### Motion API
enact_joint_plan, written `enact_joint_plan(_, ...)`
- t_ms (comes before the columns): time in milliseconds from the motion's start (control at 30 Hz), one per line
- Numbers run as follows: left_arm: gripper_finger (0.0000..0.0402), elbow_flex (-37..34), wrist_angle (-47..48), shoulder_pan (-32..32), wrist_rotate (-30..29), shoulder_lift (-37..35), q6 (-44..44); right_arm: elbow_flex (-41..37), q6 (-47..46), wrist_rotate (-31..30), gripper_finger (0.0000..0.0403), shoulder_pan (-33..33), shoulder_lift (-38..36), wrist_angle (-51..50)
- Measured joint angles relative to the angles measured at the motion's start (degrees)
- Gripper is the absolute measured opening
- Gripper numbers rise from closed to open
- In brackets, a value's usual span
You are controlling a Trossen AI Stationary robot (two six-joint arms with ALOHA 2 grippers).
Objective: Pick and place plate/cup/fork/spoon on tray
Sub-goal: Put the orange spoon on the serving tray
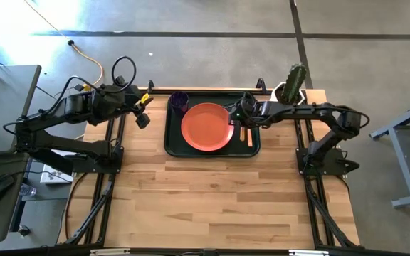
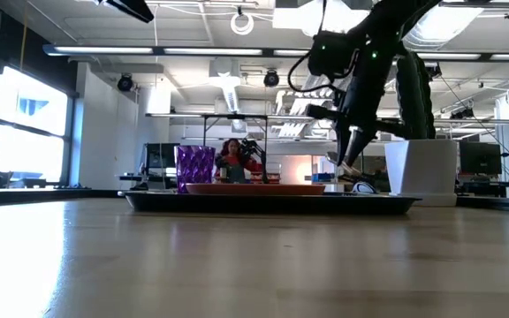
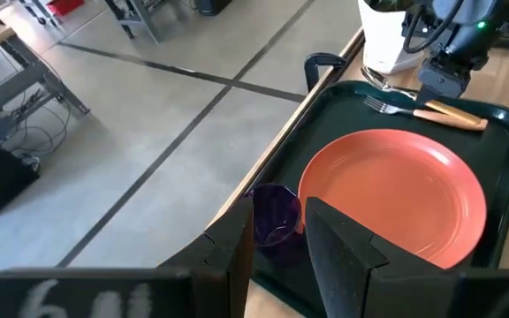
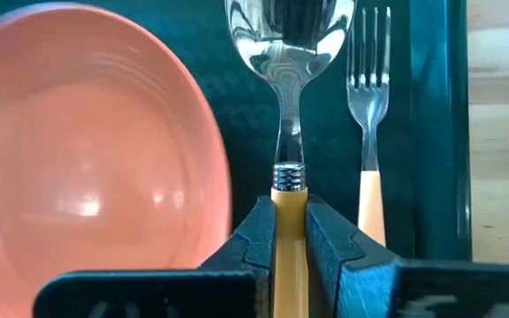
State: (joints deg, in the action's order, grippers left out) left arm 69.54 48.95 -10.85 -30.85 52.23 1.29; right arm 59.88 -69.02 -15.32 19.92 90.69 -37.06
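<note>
The dark green tray (image 1: 173,146) lies at the table's far middle. On it rest the orange plate (image 1: 206,128), the purple cup (image 1: 179,101) at its far left corner, and the fork (image 4: 369,106) near its right rim. My right gripper (image 4: 290,238) is over the tray's right part, between plate and fork, shut on the spoon (image 4: 288,44). My left gripper (image 3: 281,256) is open and empty, left of the tray, near the cup (image 3: 274,212). My right gripper pinches the spoon's tan-orange handle (image 4: 290,208) between its two fingers, just behind the metal collar. The fingers lie along the handle and slant down over the tray. The bowl points away from the gripper, alongside the fork. Whether the bowl touches the tray, I cannot tell.
A white pot with a green cactus (image 1: 290,89) stands just beyond the tray's far right corner, close to my right arm. The wide near part of the wooden table (image 1: 219,206) is bare. A person shows far off in the room in the low view (image 2: 233,159).
</note>
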Motion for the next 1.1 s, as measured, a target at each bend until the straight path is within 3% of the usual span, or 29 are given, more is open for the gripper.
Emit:
enact_joint_plan(333, 0.0094, 0.00, -0.44, 0.00, -0.02, -0.01, 0.93, 0.00, -1.49, 4.04, 0.0016, 0.00, 7.32, 1.82)
enact_joint_plan(1100, 0.0094, 0.00, -0.44, 0.00, 0.20, 0.00, 0.44, 0.00, 2.01, 8.25, 0.0024, 2.67, 11.77, 3.11)
